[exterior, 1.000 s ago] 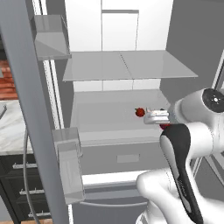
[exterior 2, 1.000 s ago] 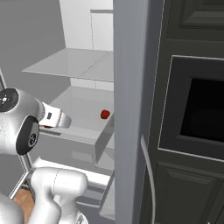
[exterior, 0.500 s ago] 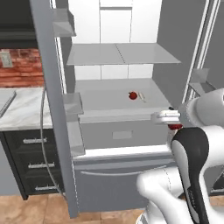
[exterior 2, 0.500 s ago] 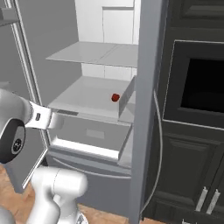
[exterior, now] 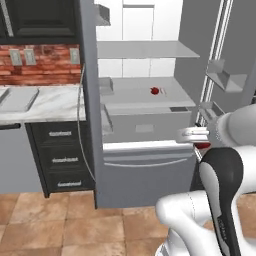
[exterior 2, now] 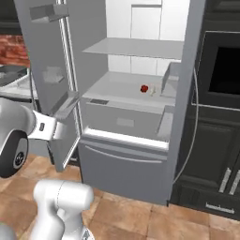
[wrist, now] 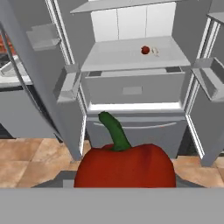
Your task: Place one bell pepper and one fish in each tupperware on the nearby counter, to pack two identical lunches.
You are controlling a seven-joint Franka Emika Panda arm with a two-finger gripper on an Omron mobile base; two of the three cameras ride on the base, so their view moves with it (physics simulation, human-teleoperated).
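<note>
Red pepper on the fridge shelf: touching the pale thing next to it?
Cannot tell. In the hand view the red pepper and the pale thing sit side by side on the shelf, too small to show contact or gap.

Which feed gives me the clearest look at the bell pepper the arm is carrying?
The hand view: the red bell pepper sits large in the foreground, green stem up, in front of the open fridge. The left base view shows just a red sliver under the gripper. In the right base view I cannot make it out.

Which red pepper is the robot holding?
The big red bell pepper with the green stem, right at the gripper. The other red pepper sits far back on the fridge shelf, beside a small pale thing.
</note>
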